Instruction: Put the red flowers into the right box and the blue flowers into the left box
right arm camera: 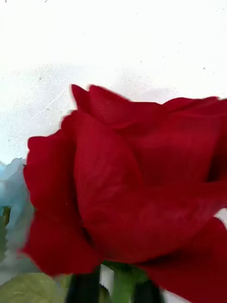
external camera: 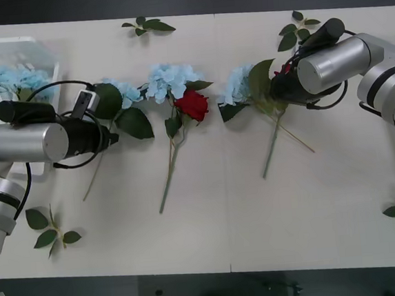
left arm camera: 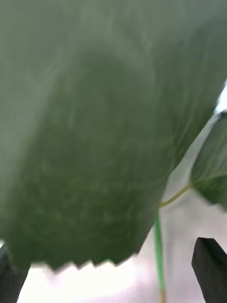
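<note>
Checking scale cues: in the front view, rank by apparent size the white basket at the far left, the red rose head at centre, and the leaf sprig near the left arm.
1. White basket, cut off by the frame edge.
2. Leaf sprig.
3. Red rose head; close to the sprig, so those two are uncertain.

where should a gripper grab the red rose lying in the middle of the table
Probably by the bare lower stem, coming straight down from above. The red rose lies flat with its head against a blue flower, so the head end is crowded, and the thin stem runs beside the blue flower's stem toward the table's near edge.
</note>
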`<state>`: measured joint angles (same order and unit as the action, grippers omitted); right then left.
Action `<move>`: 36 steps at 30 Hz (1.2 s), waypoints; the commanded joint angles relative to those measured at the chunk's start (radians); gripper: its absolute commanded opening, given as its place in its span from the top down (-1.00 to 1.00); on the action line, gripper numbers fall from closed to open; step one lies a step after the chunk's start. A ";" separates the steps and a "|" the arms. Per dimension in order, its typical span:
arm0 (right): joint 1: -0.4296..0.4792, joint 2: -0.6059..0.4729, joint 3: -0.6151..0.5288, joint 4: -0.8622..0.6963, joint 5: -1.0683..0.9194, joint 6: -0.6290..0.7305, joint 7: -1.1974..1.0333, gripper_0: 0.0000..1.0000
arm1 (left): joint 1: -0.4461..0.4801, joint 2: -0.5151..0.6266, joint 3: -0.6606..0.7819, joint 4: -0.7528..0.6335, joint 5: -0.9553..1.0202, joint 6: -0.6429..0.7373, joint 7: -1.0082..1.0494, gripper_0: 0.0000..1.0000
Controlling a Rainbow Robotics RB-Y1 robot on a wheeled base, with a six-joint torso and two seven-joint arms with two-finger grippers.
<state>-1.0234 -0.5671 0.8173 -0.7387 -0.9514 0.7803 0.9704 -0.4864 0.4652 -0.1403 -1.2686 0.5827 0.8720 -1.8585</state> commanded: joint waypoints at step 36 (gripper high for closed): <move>-0.046 -0.459 -0.139 -0.223 -0.274 0.264 0.495 1.00 | 0.011 0.182 0.407 -0.446 0.220 0.369 -0.054 1.00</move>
<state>-1.0238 -0.9454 0.6852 -0.9239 -1.2078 1.0322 1.3794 -0.4810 0.5837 0.2372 -1.6730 0.7934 1.2238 -1.8587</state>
